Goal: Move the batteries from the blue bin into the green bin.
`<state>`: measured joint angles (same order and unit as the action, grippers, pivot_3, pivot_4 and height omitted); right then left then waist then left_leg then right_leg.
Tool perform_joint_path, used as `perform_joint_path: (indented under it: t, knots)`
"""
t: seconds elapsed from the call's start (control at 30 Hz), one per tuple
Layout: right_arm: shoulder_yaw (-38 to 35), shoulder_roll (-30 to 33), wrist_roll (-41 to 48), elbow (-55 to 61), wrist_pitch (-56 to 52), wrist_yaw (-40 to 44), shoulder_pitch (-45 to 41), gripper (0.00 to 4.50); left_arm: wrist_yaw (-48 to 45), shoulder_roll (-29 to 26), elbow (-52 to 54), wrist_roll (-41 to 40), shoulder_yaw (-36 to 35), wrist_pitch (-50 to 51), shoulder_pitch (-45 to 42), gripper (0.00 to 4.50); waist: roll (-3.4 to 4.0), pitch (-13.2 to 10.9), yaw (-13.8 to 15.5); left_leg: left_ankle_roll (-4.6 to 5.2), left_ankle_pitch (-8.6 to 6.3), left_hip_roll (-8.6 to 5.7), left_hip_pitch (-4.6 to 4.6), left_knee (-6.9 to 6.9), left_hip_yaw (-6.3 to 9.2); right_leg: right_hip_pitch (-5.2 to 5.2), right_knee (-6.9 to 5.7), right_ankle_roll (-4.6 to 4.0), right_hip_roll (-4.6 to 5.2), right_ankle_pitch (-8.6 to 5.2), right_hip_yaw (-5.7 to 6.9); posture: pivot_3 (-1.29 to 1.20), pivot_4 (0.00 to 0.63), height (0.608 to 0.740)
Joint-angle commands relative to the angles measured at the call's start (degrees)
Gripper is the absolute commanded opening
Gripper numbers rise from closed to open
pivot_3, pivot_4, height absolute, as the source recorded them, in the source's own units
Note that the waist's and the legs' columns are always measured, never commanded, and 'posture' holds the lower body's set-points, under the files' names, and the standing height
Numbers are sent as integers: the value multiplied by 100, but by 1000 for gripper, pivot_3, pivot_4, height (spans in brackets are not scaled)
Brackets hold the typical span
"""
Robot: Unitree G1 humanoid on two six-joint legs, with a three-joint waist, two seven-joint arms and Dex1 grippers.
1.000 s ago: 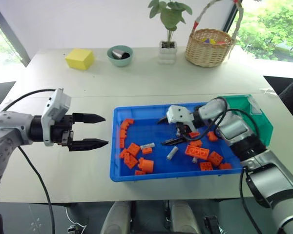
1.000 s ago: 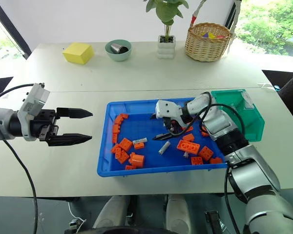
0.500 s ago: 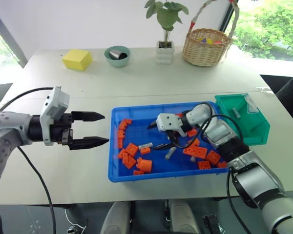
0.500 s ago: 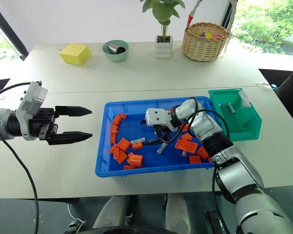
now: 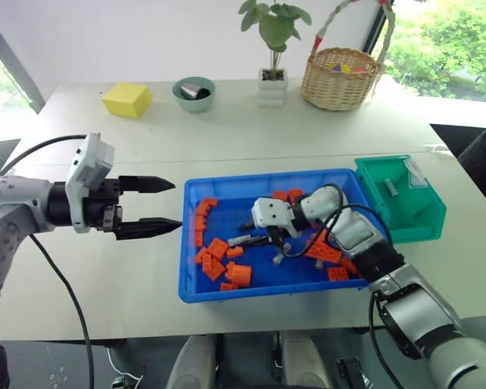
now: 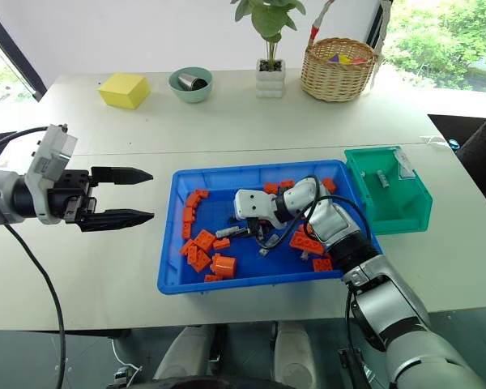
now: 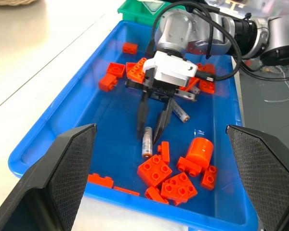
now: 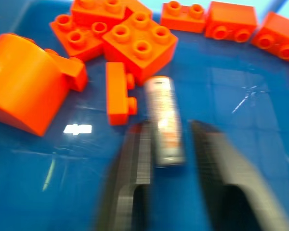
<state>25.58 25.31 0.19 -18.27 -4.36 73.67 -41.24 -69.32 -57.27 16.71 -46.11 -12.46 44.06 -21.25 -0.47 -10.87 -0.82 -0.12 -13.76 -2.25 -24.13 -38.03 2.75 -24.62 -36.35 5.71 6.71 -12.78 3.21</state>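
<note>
right gripper (image 7: 151, 136) | moved from blue bin (image 5: 196, 287) right half toward its centre, jaws narrowed around battery (image 8: 164, 120) | left gripper (image 5: 172, 205) spread, beside bin | wrist view: second battery (image 7: 180, 114) near | green bin (image 5: 421, 227) holds one battery (image 5: 391, 190)

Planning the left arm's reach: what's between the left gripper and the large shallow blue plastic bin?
Nothing: the left eye view shows bare white tabletop between the left gripper and the blue bin.

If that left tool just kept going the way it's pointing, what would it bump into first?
Probably the near wall of the big shallow blue plastic bin; the left tool, fingers apart, points straight at it, though its height is hard to judge.
</note>
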Motion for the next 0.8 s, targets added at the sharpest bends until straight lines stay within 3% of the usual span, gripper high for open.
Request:
perform_joint_path:
  t: [0.03,0.23,0.43,0.63,0.8]
  knots:
    - [-206,113,205,523,-357,109,-8,83,-45,-13,-5,9,-17,-116,-173,4500,0,0,2,0,0,0,0,0,0,0,0,0,0,0,0,0,150,702]
    - [-904,483,800,1758,-1572,-3,-184,83,-140,44,15,-9,129,-92,-269,4500,1,-1,8,0,0,0,-1,0,2,0,0,0,0,0,0,0,150,702]
    - [-2452,1762,960,2465,-2766,-822,-278,83,-128,205,172,-70,264,-76,-285,4500,0,-2,68,1,0,-3,-8,-1,3,-1,5,0,6,-1,2,0,150,702]
    - [-3721,2869,890,2589,-3426,-1612,612,83,-141,412,86,23,441,-151,-407,4500,-1,-1,150,4,-2,0,-9,4,-4,-1,11,-2,6,-2,2,0,150,702]
    - [-4240,3039,1070,3278,-3814,-1916,1812,83,-232,528,-70,148,666,-247,-631,4500,-1,-1,135,7,-3,0,-12,1,-12,-1,11,-3,9,-2,0,0,150,702]
